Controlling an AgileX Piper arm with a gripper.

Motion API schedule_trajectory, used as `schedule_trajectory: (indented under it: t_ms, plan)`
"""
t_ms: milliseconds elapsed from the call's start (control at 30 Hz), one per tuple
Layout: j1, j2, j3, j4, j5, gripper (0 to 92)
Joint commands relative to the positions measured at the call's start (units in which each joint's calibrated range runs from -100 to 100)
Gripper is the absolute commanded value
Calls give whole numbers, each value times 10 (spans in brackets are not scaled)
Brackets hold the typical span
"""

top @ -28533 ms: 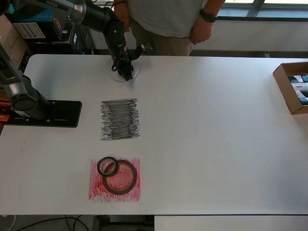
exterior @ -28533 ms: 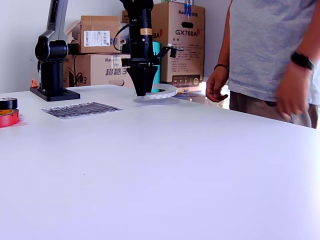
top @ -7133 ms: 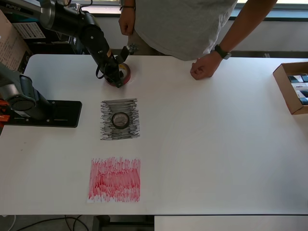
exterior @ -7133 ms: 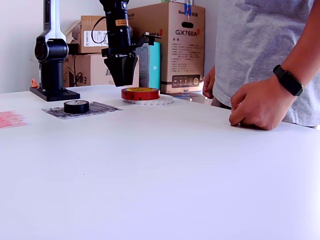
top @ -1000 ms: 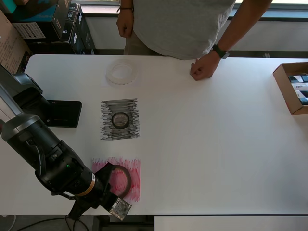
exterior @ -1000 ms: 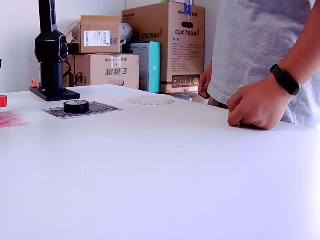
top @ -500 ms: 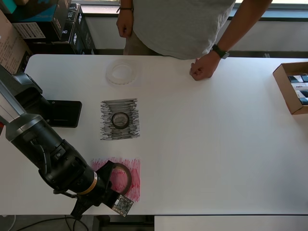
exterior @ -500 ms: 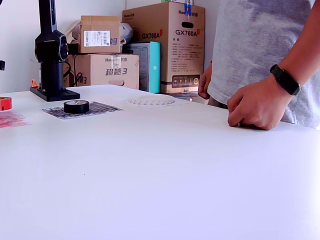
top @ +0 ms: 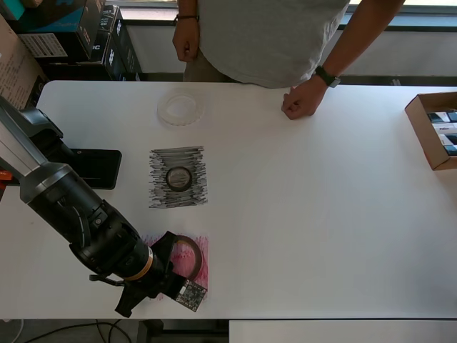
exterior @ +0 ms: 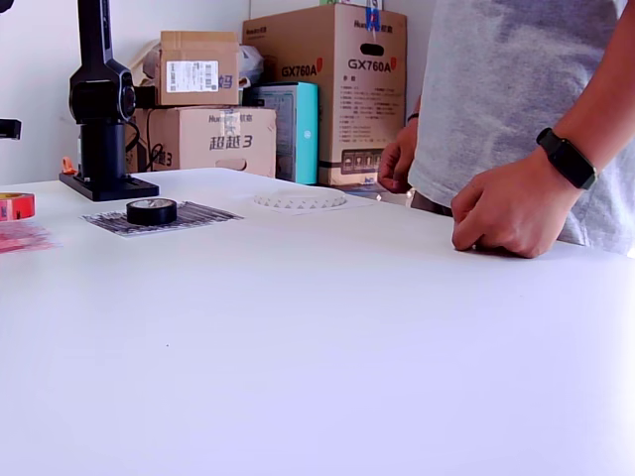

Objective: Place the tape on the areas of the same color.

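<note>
Red tape (top: 187, 255) sits at pincer (top: 173, 266) tips.

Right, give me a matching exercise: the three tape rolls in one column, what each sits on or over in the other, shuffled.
Column one:
1. red tape roll
2. black tape roll
3. white tape roll

Column two:
A. on the black-scribbled sheet
B. by the table's far edge, near the person
C. over the red-scribbled sheet, at the gripper

Pairs: 1-C, 2-A, 3-B
</note>
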Motion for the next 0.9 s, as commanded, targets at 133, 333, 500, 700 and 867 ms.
schedule_trajectory:
  t_ms: [133, 333, 500, 700, 867]
  plan:
    - [-7, 18, 3, 1, -7, 0]
    - [-8, 18, 3, 1, -7, 0]
    - [-8, 18, 3, 1, -8, 6]
    - [-8, 18, 3, 1, -9, 229]
    - [-8, 17, 0, 1, -9, 487]
